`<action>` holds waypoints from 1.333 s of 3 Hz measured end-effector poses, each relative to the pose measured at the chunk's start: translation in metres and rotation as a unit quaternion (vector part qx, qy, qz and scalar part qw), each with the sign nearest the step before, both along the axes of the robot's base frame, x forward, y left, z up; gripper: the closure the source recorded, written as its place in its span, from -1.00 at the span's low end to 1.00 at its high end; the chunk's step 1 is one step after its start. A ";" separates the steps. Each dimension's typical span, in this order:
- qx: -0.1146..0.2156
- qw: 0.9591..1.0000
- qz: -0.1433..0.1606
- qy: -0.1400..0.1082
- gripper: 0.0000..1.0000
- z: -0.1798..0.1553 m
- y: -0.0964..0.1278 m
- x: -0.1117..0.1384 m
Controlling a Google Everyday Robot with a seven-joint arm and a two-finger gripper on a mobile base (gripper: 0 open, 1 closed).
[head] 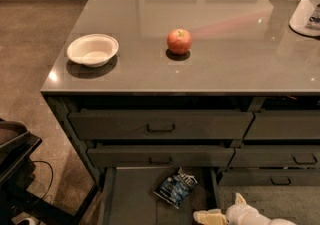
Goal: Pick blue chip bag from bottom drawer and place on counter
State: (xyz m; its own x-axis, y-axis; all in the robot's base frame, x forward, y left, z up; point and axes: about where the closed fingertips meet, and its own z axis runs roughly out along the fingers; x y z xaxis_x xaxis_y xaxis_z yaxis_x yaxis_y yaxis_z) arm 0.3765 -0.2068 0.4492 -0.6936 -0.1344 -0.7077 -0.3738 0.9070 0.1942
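The blue chip bag [175, 185] lies flat on the grey floor of the open bottom drawer [130, 196], towards its right side. My gripper [218, 212] is at the bottom edge of the view, low over the drawer's front right corner, just right of and nearer than the bag, apart from it. The arm's white wrist [250, 216] runs off to the lower right. The counter [225, 64] spreads above the drawers.
A red-orange apple [179, 41] sits mid-counter and a white bowl [93, 49] near its left edge. A white container [307, 8] stands at the far right. Two shut handled drawers [160, 128] are above the open one. Dark equipment [15, 169] stands on the floor at left.
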 end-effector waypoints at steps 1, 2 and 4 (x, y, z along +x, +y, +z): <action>0.018 1.000 0.016 0.016 -1.00 -0.030 0.009 -0.003; 0.043 0.998 0.041 0.020 -1.00 -0.077 0.035 0.003; 0.093 0.995 0.026 0.028 -1.00 -0.134 0.073 -0.005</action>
State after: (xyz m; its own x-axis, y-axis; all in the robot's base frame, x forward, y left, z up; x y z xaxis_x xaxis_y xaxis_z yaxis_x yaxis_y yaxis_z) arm 0.3718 -0.1339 0.3149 -0.7282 -0.0416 -0.6841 -0.4037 0.8326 0.3792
